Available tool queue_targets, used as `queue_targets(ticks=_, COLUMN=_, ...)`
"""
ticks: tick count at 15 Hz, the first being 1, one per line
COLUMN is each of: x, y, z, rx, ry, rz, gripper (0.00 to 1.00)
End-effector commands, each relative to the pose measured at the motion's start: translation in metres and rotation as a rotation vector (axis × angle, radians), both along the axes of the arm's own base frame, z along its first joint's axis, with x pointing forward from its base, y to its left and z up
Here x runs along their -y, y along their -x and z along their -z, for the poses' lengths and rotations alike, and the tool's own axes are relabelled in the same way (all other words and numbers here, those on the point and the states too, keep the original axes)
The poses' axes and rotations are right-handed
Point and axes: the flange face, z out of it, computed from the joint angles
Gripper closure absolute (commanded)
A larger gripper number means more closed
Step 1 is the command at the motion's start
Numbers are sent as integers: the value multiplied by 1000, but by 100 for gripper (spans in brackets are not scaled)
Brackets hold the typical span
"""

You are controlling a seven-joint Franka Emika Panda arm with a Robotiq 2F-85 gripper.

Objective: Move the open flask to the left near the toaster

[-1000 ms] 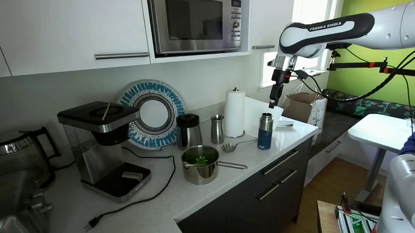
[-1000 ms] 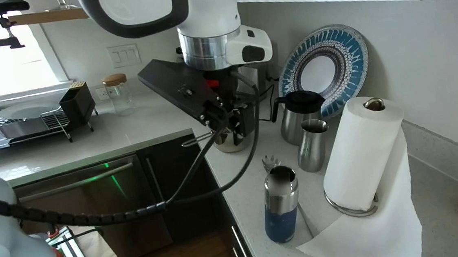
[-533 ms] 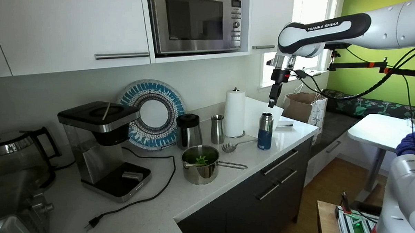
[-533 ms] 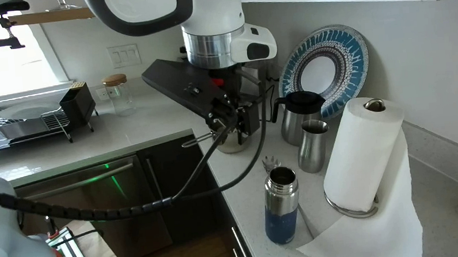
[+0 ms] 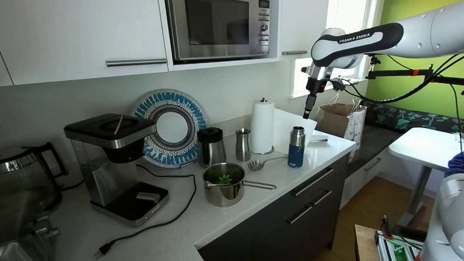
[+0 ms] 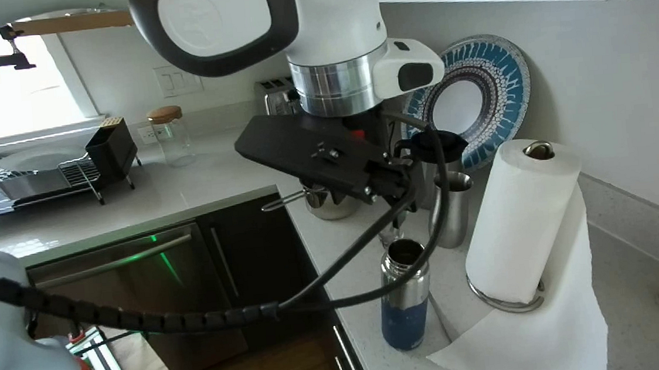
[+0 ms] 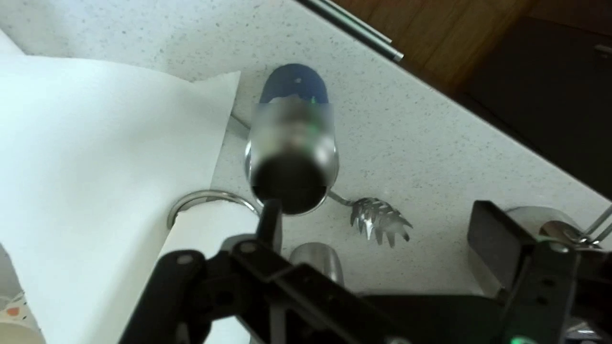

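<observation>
The blue flask (image 5: 296,149) is waiting to be grabbed

The blue flask is standing upright on the counter (image 7: 406,153), close to the front edge, with no lid on top. The gripper (image 5: 306,115) is hanging above it and off to one side. Its jaws are standing wide apart, and they are holding nothing. In the wrist view, the flask is showing beside one jaw, not in the gap. The toothed end of a big spoon (image 7: 377,215) is showing there instead, down on the counter. The spoon's handle is running behind the flask, and I cannot tell if they are touching.

I am guessing this is the getting-ready step, with the grab not yet made. The toaster (image 6: 278,99) is sitting well apart from the flask, so almost the whole job is waiting.

The next move, I am thinking, is calling for a slide sideways to put the flask under the gap, then a straight trip down, one jaw on each side, and a firm squeeze. The paper towel roll (image 6: 523,222) is standing near, and its loose sheet (image 7: 119,124) is lying just beside the flask, so a jaw could be bumping either one. After that, the flask is needing a lift over the pot (image 5: 224,192) and a gentle ride without tipping.
</observation>
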Motion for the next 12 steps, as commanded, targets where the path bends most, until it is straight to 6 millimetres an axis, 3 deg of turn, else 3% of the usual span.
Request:
queue_targets(ticks=1, x=-7, y=-20, z=16, rx=34, ry=21, rz=-33, gripper=0)
queue_targets(ticks=4, x=-22, y=-22, z=22, rx=-25, ry=16, rz=-47, gripper=0)
queue_targets(ticks=5, x=-21, y=-18, z=13, rx=-45, ry=-4, rz=-33, gripper=0)
queue_targets(ticks=6, x=-20, y=-29, z=19, rx=-16, ry=12, rz=-44, gripper=0)
queue_targets(ticks=8, x=-21, y=-27, z=16, rx=-28, ry=-1, rz=-43, gripper=0)
queue_targets(ticks=12, x=-19, y=-33, z=32, rx=-73, ry=-17, rz=-3, gripper=0)
